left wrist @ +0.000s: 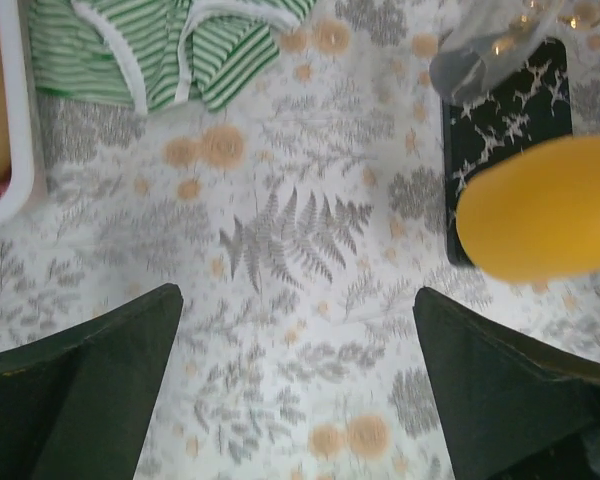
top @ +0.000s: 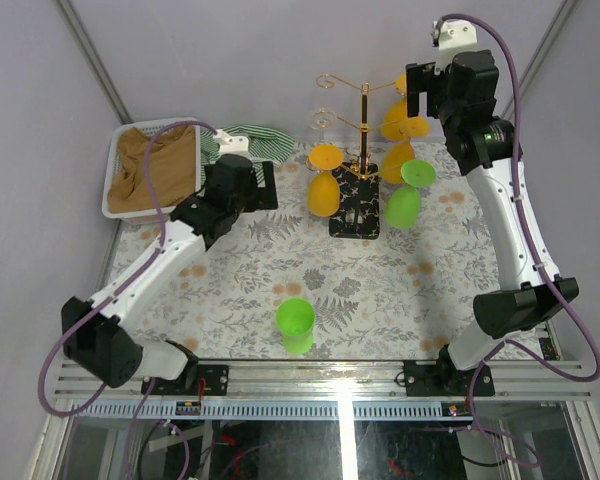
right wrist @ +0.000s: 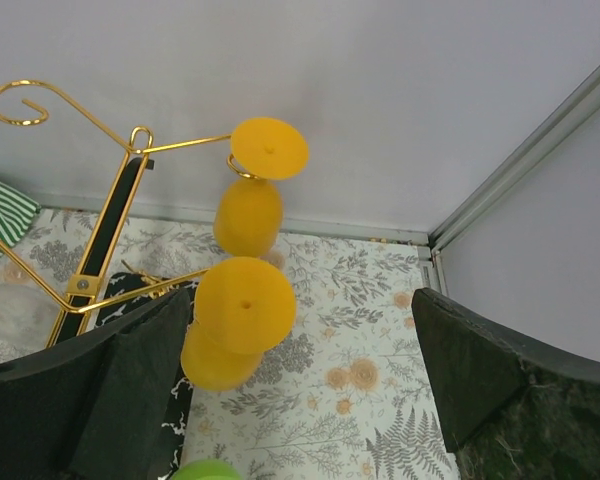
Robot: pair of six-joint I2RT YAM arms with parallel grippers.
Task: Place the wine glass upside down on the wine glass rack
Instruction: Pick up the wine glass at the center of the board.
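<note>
Overhead, left gripper (left wrist: 295, 300) has fingers wide apart, empty, just left of a yellow wine glass (top: 323, 190). That glass hangs upside down on the gold wine glass rack (top: 363, 135), top centre of frame. Right gripper (right wrist: 302, 300) is also spread & empty, upper right, near two more yellow glasses (right wrist: 242, 300) on the rack. Green glass (top: 405, 195) hangs at rack's right side; 2nd green glass (top: 296, 325) sits on the table (top: 240, 270), bottom centre.
</note>
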